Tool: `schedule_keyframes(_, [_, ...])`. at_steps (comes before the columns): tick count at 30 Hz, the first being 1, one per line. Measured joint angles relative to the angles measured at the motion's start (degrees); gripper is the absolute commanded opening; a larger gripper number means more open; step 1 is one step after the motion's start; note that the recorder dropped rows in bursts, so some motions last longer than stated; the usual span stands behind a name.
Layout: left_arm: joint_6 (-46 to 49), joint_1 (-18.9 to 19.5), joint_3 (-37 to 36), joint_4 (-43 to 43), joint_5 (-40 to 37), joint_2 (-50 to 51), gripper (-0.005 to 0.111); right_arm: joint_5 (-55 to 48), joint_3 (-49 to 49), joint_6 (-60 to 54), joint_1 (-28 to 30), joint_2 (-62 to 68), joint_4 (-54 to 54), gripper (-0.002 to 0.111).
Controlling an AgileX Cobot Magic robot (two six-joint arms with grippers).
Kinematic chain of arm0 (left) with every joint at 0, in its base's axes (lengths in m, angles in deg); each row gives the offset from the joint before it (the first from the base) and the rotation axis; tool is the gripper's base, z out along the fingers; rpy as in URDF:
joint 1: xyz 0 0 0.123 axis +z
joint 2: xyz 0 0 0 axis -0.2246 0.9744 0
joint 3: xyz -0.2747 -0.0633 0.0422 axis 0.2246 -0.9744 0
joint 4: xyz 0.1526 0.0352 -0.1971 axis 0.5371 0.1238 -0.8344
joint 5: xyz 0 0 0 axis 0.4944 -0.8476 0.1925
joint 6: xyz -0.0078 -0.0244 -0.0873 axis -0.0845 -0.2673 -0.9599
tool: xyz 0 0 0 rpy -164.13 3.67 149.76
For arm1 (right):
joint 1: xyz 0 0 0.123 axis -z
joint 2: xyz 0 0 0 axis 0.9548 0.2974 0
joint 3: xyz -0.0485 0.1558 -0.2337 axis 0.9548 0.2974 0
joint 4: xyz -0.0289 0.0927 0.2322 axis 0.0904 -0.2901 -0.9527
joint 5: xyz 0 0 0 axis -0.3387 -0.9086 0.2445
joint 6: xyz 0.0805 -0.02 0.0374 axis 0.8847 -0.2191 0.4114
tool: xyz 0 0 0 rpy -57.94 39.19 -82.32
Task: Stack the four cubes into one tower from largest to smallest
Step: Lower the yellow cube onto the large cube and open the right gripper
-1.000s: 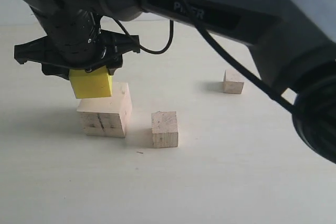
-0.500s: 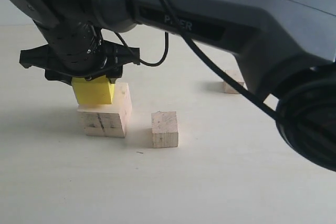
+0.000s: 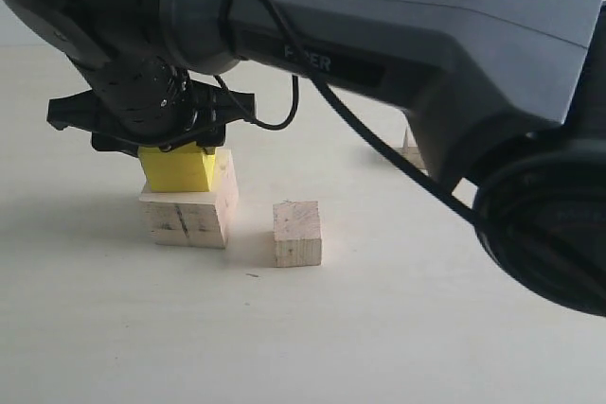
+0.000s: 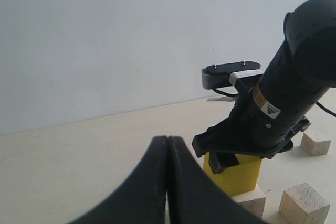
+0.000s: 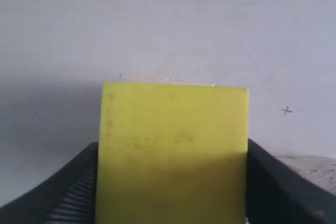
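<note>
Pale cream tabletop (image 3: 379, 328), matt and smooth, faintly speckled; plain grey-white wall (image 4: 105, 35) behind.

Item 1. Large wood cube (image 3: 189, 215): bare pale timber, square-edged, with a dark crack on its near face. It stands flat on the table on the left of the exterior view.

Item 2. Yellow cube (image 3: 178, 169): bright painted faces, crisp corners, slightly scuffed in the right wrist view. Its underside appears to meet the top of the large wood cube, leaving a strip of bare wood on the side nearer the medium cube.

Item 3. Right gripper (image 3: 175, 150): black, with ribbed finger pads (image 5: 63, 198). It is clamped on two opposite sides of the yellow cube, with the dark arm casing and a black cable (image 3: 284, 111) above.

Item 4. Medium wood cube (image 3: 297, 233): raw timber with visible grain, just beside the large cube with a clear gap between them.

Item 5. Small wood cube (image 4: 315, 143): well apart from the others, mostly hidden by the arm in the exterior view.

Item 6. Left gripper (image 4: 168, 150): black curved fingers pressed together, holding nothing, set back from the stack.

Open table lies in front of the cubes.
</note>
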Motion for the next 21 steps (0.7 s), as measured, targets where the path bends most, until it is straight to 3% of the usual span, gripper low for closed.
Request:
schedule_keyframes(6, [0.0,0.0,0.0,0.0,0.0,0.0,0.0,0.0,0.0,0.0,0.0,0.3,0.0,0.03])
schedule_keyframes(9, [0.0,0.0,0.0,0.0,0.0,0.0,0.0,0.0,0.0,0.5,0.0,0.3,0.0,0.06])
schedule_keyframes(13, [0.0,0.0,0.0,0.1,0.0,0.0,0.0,0.1,0.0,1.0,0.0,0.4,-0.7,0.084])
schedule_keyframes(17, [0.0,0.0,0.0,0.1,0.0,0.0,0.0,0.1,0.0,1.3,0.0,1.0,-1.5,0.095])
schedule_keyframes(21, [0.0,0.0,0.0,0.1,0.0,0.0,0.0,0.1,0.0,1.4,0.0,1.0,-1.7,0.098])
